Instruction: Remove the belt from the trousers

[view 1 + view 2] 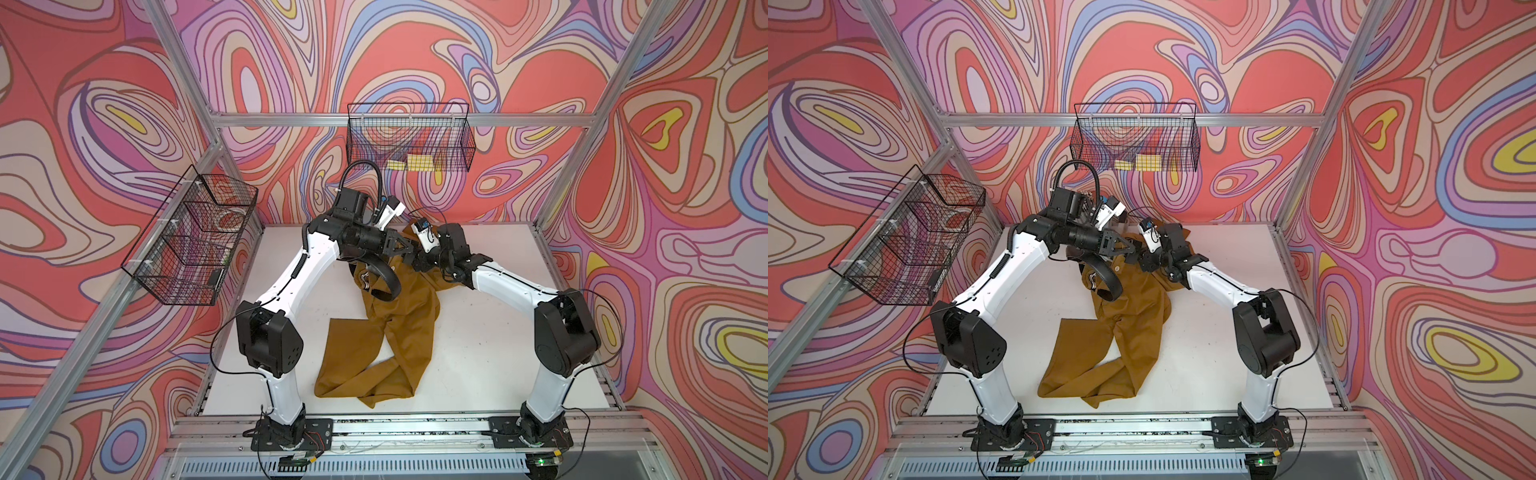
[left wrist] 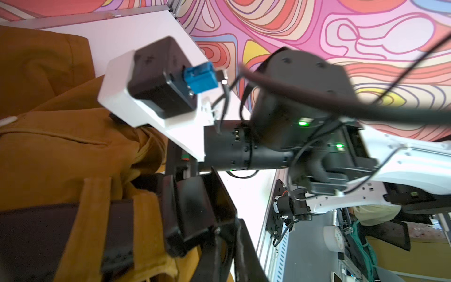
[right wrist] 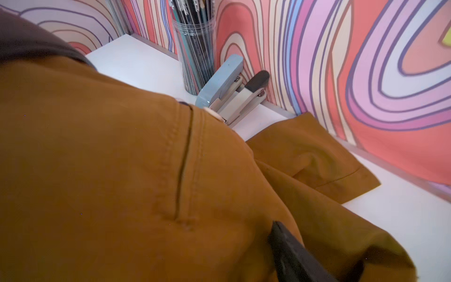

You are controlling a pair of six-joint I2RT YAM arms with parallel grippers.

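The mustard trousers (image 1: 399,332) (image 1: 1125,332) lie crumpled mid-table, waist at the back and legs toward the front. The black belt (image 1: 390,278) (image 1: 1115,278) curls in a loose loop over the waist. In the left wrist view the belt (image 2: 36,232) runs under a cloth loop of the trousers (image 2: 61,151). My left gripper (image 1: 409,248) (image 2: 230,234) hovers over the waist, shut on the belt. My right gripper (image 1: 420,261) faces it, pressed into the trousers (image 3: 97,158). Only one of its fingers (image 3: 292,254) shows; cloth hides the other.
A clear cup of pens (image 3: 192,48) and a blue stapler (image 3: 227,90) stand at the table's back edge by the waist. Wire baskets hang on the left wall (image 1: 195,237) and back wall (image 1: 409,137). The white table (image 1: 498,353) is walled on three sides.
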